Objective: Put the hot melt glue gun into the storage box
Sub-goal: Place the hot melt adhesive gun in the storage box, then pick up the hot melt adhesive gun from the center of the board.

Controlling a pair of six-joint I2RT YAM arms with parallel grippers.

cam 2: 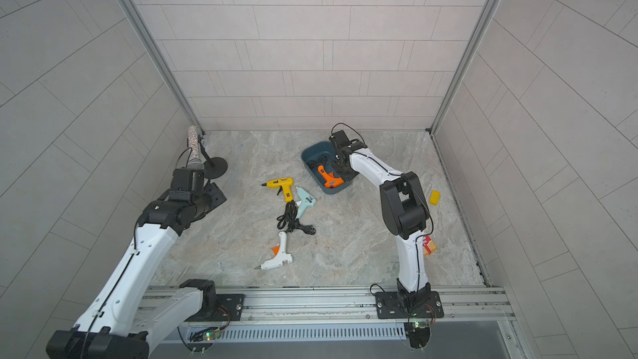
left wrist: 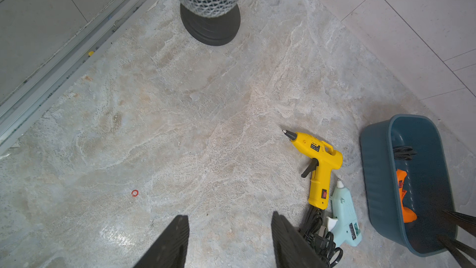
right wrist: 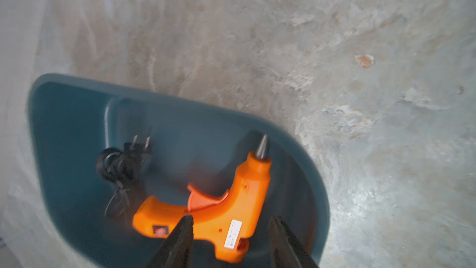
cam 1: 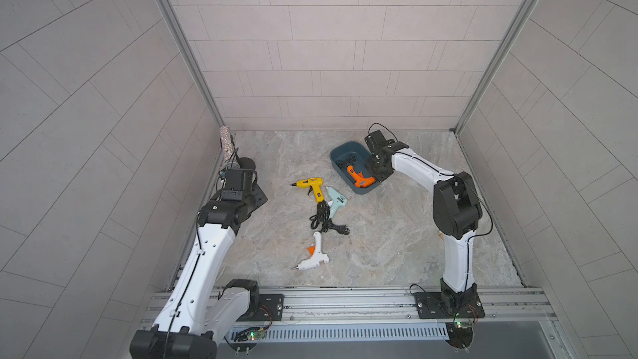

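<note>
The dark teal storage box sits at the back middle of the table. Inside it lies an orange glue gun with its coiled black cord. Just above that gun my right gripper hangs open, and one finger stands clear of the gun's body. On the table are a yellow glue gun, a light blue one and a white one. At the left my left gripper is open and empty.
A glittery microphone on a round black stand occupies the back left corner. A tangle of black cord lies between the loose guns. Behind the right arm are a yellow block and a red-and-yellow packet.
</note>
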